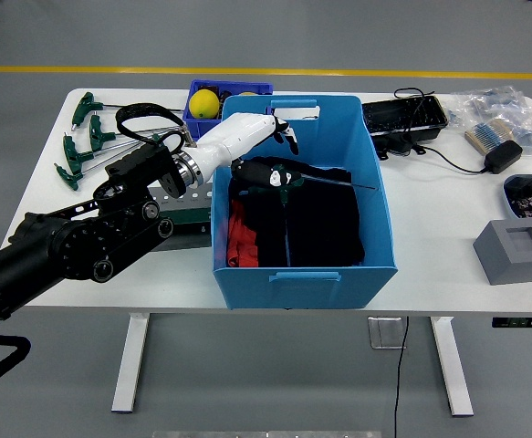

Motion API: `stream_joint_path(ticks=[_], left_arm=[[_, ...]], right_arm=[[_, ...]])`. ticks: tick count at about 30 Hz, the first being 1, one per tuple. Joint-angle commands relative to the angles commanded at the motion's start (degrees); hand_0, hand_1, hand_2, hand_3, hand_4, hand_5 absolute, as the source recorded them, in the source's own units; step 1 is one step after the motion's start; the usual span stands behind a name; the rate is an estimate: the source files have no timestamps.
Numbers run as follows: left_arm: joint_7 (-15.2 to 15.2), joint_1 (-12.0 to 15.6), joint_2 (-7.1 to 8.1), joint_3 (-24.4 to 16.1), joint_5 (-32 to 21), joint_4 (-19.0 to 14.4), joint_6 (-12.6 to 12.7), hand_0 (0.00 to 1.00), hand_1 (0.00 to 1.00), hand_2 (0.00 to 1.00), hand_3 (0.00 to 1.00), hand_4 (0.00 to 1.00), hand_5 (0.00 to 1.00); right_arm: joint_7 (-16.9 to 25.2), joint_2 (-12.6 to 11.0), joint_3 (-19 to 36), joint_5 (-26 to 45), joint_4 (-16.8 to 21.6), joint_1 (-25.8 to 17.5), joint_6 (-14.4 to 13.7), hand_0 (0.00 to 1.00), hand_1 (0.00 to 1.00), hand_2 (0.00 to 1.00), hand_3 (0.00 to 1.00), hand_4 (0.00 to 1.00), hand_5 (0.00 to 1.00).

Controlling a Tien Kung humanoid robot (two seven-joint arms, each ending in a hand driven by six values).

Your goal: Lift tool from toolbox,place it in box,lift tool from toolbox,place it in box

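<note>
A robot's left hand [264, 151] reaches from the left over the rim of a blue box [380, 219], fingers open, letting go of a T-handled tool [313, 182] whose thin shaft points right, above dark cloth [325, 224]. More tools [81, 141] lie far left on the table [448, 255]. Released unevenly, the long shaft could catch the box wall or snag the cloth.

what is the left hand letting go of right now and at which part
The left hand is letting go of a T-handle hex wrench at its green handle end, inside the blue box; the shaft points right.
</note>
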Motion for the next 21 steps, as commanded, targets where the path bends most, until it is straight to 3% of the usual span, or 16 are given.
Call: stream_joint_path(ticks=[7, 8, 13, 16, 19, 20, 21], left_arm=[[0.3, 1.4, 1.2, -1.0, 1.1, -0.5, -1.5, 0.753, 0.703, 0.804, 0.573, 0.825, 0.424], [0.3, 1.9, 1.45, -1.7, 1.4, -0.7, -1.5, 0.824, 0.757, 0.822, 0.576, 0.83, 0.426], [0.1, 6.2, 2.99, -8.8, -0.1, -3.2, -1.1, 0.824, 0.757, 0.822, 0.576, 0.83, 0.426], [0.6, 11.0, 4.3, -15.5, -1.1, -7.1, -1.9, 0.819, 0.752, 0.809, 0.586, 0.845, 0.467], [2.8, 17.1, 5.58, -22.6, 2.4, -13.6, -4.3, 0.819, 0.752, 0.809, 0.586, 0.845, 0.467], [3.2, 18.7, 5.91, -25.2, 3.3, -15.7, -4.8, 0.788, 0.728, 0.73, 0.583, 0.855, 0.489], [3.8, 20.4, 6.48, -27.8, 4.7, -18.3, -5.5, 0.788, 0.728, 0.73, 0.583, 0.855, 0.489]], right_arm=[[-0.4, 0.1, 1.8, -1.5, 0.0, -0.3, 0.2, 0.684, 0.667, 0.725, 0.571, 0.805, 0.678], [-0.4, 0.2, 1.9, -1.5, 0.0, -0.3, 0.2, 0.686, 0.669, 0.725, 0.571, 0.803, 0.677], [-0.2, 0.3, 1.4, -0.9, 0.0, -0.1, 0.1, 0.686, 0.669, 0.725, 0.571, 0.803, 0.677], [0.2, 0.4, 0.2, 0.8, 0.0, 0.0, -0.2, 0.684, 0.669, 0.724, 0.569, 0.803, 0.68], [0.9, 0.5, -1.9, 4.1, 0.0, -0.1, -0.6, 0.684, 0.669, 0.724, 0.569, 0.803, 0.68], [1.1, 0.5, -2.3, 5.0, 0.0, -0.2, -0.7, 0.684, 0.668, 0.724, 0.569, 0.796, 0.678], [1.2, 0.5, -2.7, 5.7, 0.1, -0.3, -0.9, 0.684, 0.668, 0.724, 0.569, 0.796, 0.678]])
